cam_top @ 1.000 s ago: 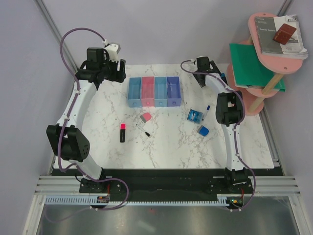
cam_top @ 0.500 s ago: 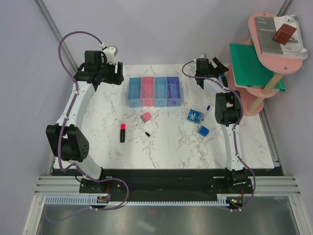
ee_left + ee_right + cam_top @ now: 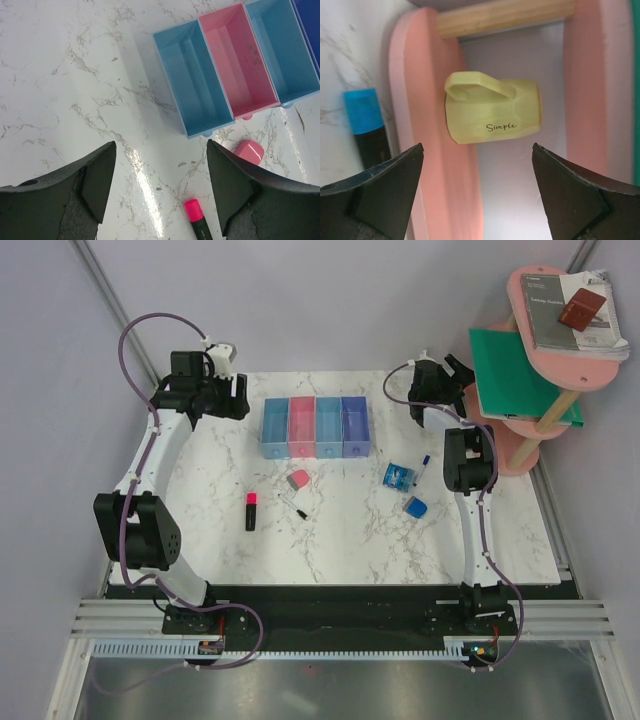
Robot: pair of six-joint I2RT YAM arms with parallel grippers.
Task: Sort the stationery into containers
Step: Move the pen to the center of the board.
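"Marble table [image 3: 350,530] first: where is the left claw [image 3: 160,172]?"
"Over the far left corner, fingers wide apart, holding nothing. The bins [image 3: 215,75] lie ahead of it, off to one side. The pink eraser [image 3: 249,151] lies just past one finger, and the pink-tipped marker [image 3: 197,221] between both."
"And the right claw [image 3: 477,175]?"
"Wide apart too, empty, facing the pink shelf [image 3: 420,100] and a yellow cup [image 3: 492,107]. The blue-capped marker [image 3: 365,120] lies just past one finger"
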